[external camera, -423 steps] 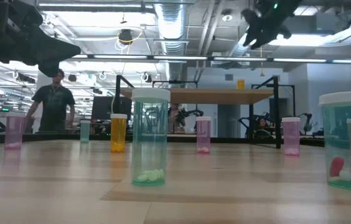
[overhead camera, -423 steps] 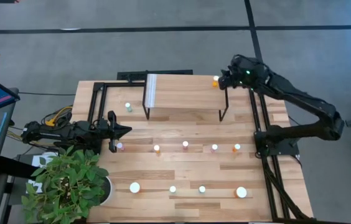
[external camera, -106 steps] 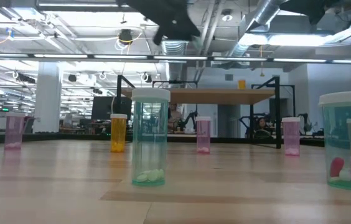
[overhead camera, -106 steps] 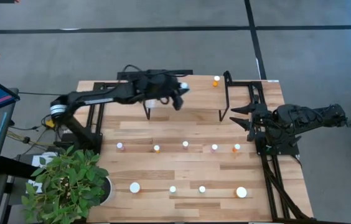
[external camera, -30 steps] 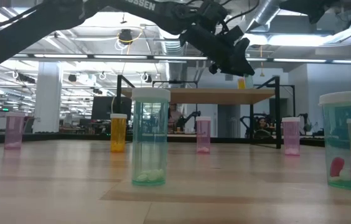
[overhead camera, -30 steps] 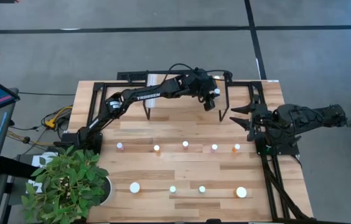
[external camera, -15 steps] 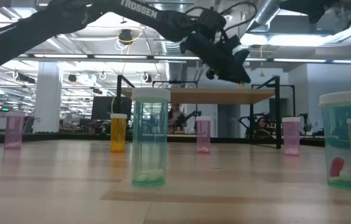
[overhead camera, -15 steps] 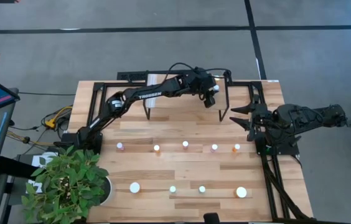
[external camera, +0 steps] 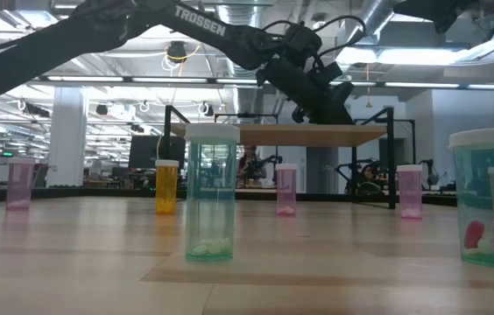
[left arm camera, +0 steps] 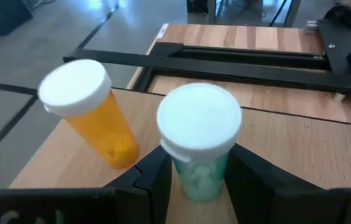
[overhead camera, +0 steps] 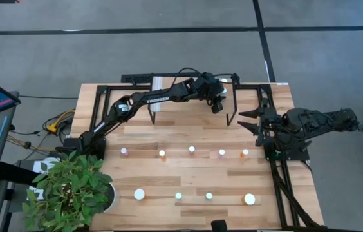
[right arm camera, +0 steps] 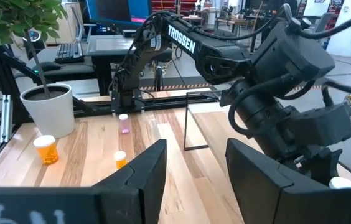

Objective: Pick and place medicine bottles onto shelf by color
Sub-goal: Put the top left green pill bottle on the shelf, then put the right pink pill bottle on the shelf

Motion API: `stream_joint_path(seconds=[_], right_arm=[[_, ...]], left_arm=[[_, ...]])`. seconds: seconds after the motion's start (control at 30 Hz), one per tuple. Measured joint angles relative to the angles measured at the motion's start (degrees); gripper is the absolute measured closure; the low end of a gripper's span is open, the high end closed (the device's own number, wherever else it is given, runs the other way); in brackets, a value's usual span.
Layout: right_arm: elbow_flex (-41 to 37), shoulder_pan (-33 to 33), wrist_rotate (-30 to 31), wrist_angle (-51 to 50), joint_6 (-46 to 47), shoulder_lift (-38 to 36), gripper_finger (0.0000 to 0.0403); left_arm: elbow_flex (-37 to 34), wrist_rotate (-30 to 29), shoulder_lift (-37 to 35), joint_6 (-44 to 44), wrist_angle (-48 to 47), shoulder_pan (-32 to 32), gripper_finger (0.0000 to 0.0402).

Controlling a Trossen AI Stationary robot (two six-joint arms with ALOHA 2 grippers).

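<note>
My left gripper [overhead camera: 217, 96] reaches over the right end of the light-wood shelf [overhead camera: 185, 103] and is shut on a green medicine bottle [left arm camera: 198, 134] with a white cap. Beside it an orange bottle [left arm camera: 91, 112] stands upright on the shelf top. In the low view the gripper [external camera: 326, 103] hangs just above the shelf [external camera: 247, 134] and hides the orange bottle. My right gripper [overhead camera: 249, 120] waits open at the table's right side, with nothing between its fingers [right arm camera: 191, 168]. My left gripper pinches the green bottle's body [left arm camera: 197, 177] just below the white cap, one finger [left arm camera: 154, 174] on each side. The fingers slant down from the table's left. The bottle stands upright; the fingers hide its bottom, so I cannot tell whether it touches the shelf.
A row of small bottles [overhead camera: 192, 151] stands across the table's middle and another row [overhead camera: 209, 196] near the front edge. A potted plant [overhead camera: 72, 190] sits at the front left. Black frame rails [overhead camera: 268, 116] run along both sides.
My left gripper has picked up the green bottle and swung across to the shelf's right end with it, close beside the orange bottle. The bottle has stayed upright in the hold.
</note>
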Motion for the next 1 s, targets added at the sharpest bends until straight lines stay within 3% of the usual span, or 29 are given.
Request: stream_joint_path(seconds=[0.2, 0.6, 0.87, 1.0], right_arm=[[0.0, 0.0, 0.0, 0.0, 0.0, 0.0, 0.0212], [0.0, 0.0, 0.0, -0.2, 0.0, 0.0, 0.0217], [0.0, 0.0, 0.0, -0.3, 0.2, 0.0, 0.0212], [0.0, 0.0, 0.0, -0.4, 0.5, 0.0, 0.0215]], left_arm=[[0.0, 0.0, 0.0, -0.9, 0.3, -0.1, 0.0266], [0.4, -1.1, -0.5, -1.7, -1.3, -0.1, 0.0199], [7.5, -3.1, -0.6, -0.6, -9.9, -0.3, 0.0187], [7.3, -3.3, -1.8, -0.3, -10.3, -0.4, 0.0186]])
